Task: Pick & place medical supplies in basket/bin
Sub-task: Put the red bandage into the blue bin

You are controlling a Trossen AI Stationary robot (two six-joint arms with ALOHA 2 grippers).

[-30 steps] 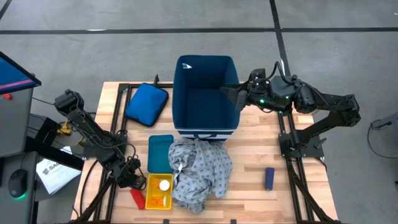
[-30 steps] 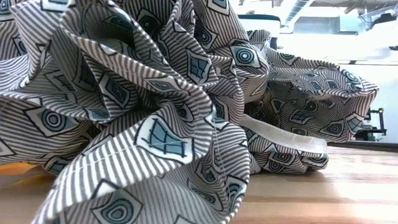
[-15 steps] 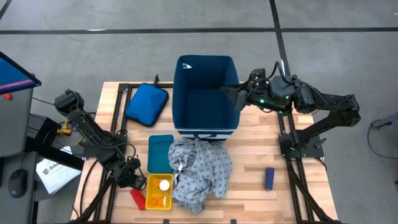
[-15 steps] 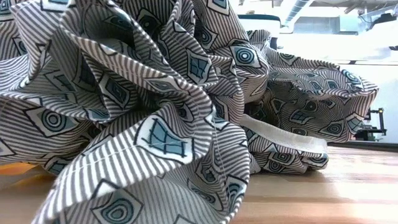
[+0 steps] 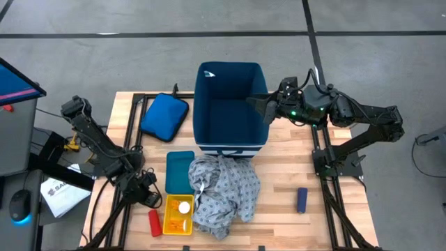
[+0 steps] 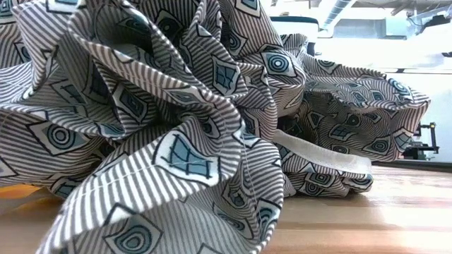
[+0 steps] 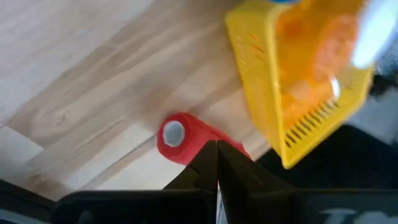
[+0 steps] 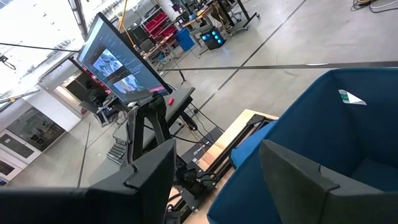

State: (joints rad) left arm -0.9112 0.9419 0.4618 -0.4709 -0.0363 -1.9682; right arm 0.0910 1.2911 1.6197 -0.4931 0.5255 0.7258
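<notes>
The red cylinder (image 5: 154,222) lies on its side on the wood by the yellow basket (image 5: 166,224); my left wrist view shows the cylinder (image 7: 177,138) right at my fingertips. My left gripper (image 5: 149,198) (image 7: 216,149) is shut, just on the far side of it. A white-capped bottle (image 5: 184,207) and orange bottles sit in the yellow basket. The grey patterned gown (image 5: 226,192) (image 6: 176,127) lies crumpled near the front edge. A dark-blue cylinder (image 5: 301,199) lies to the right. My right gripper (image 5: 259,104) (image 8: 217,180) is open at the right rim of the navy bin (image 5: 230,148). My left gripper's shut fingertips (image 7: 208,163) stand over the near part of the red cylinder (image 7: 193,148) in the wrist view. Whether they touch it I cannot tell. The cylinder lies flat on the table.
A flat blue pouch (image 5: 164,116) lies left of the bin and a teal tray (image 5: 180,171) sits between bin and yellow basket (image 7: 292,118). Bare wood shows on the table's right half around the dark-blue cylinder. A monitor stand is off the table's left.
My left gripper has moved a little toward the far edge and the teal tray, its arm swinging with it. The red cylinder has turned about on the table, from slanting to lying along the yellow basket's side. My right arm has kept still.
</notes>
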